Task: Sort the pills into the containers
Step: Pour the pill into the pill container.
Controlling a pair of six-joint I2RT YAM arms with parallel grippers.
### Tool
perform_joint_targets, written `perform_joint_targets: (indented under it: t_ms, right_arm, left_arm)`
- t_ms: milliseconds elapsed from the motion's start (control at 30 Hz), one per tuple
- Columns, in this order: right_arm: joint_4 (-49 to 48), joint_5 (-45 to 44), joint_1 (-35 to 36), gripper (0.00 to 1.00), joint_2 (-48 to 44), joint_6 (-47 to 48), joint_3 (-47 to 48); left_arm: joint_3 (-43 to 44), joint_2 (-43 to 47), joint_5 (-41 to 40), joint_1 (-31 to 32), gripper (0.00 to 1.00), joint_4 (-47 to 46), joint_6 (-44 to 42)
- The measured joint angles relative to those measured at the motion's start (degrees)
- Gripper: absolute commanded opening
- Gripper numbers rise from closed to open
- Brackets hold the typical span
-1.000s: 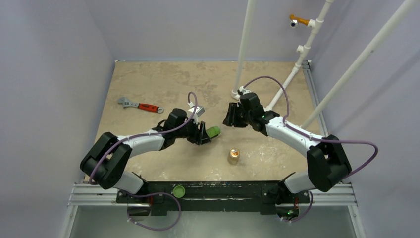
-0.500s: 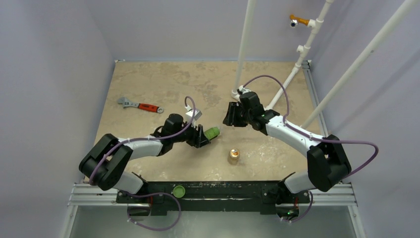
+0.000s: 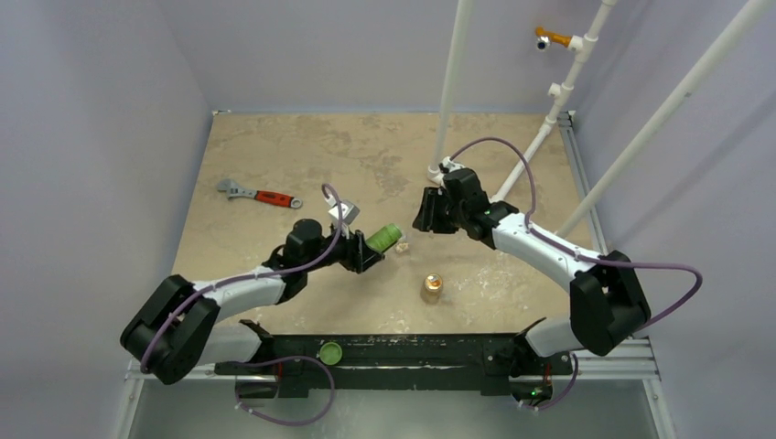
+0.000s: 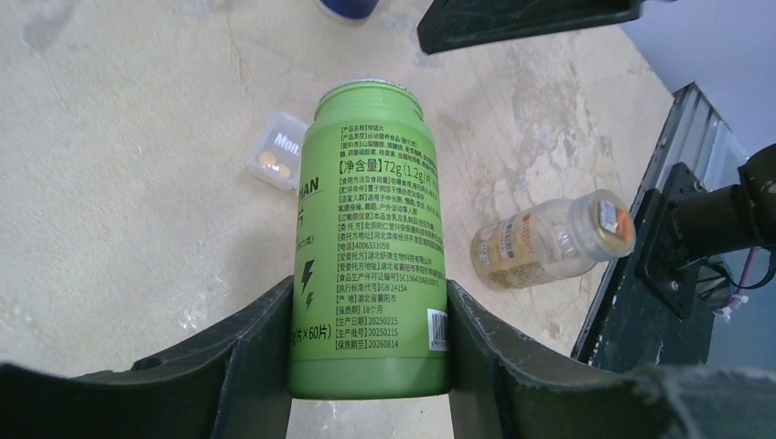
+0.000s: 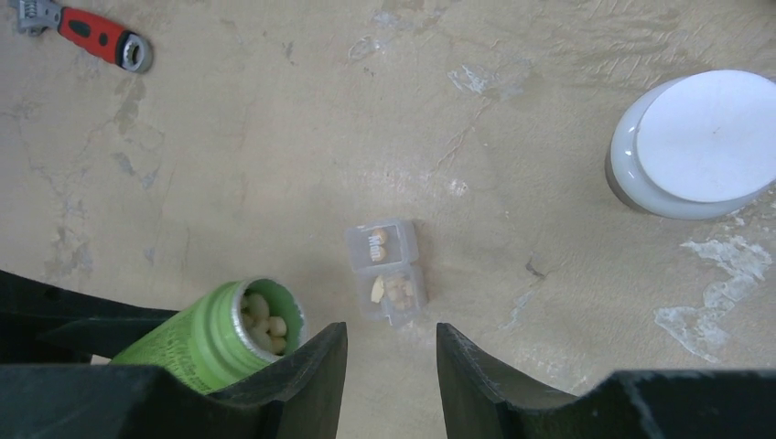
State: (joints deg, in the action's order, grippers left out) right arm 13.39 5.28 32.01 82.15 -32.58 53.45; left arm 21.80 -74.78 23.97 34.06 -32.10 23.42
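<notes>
Clear case (image 5: 386,270) lying on the table (image 5: 274,137), its two compartments holding pale pills (image 5: 395,289). Just beside it, an uncapped green bottle (image 4: 371,229), tilted mouth-first toward the case, clamped in the left gripper (image 4: 366,302). Right gripper (image 5: 392,334) above the case, jaws parted, empty.

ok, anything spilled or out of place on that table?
Nothing looks spilled. Two oddities: a red-handled wrench lies at the left of the table, unrelated to pill sorting, and a green cap sits off the table on the black base rail. The left gripper holds the uncapped green bottle tilted.
</notes>
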Motion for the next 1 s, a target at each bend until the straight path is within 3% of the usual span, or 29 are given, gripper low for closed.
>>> perform_joint_targets:
  t_ms: [433,700,1000]
  right_arm:
    - [5.6,-2.1,1.9,0.44,-7.1,-0.7,6.7]
    - [8.2,-5.7,19.8,0.44,-5.9,-0.6,8.8]
    - [7.6,-5.9,32.6,0.46,0.5,-1.0,6.4]
  left_arm:
    - [-1.0,31.4,-10.7,-0.1,0.0,1.4,-0.9]
    - [1.7,45.1,-16.3,-0.2,0.0,-5.2,-3.3]
    - [1.9,47.8,-16.5,-0.3,0.0,-15.4,-2.6]
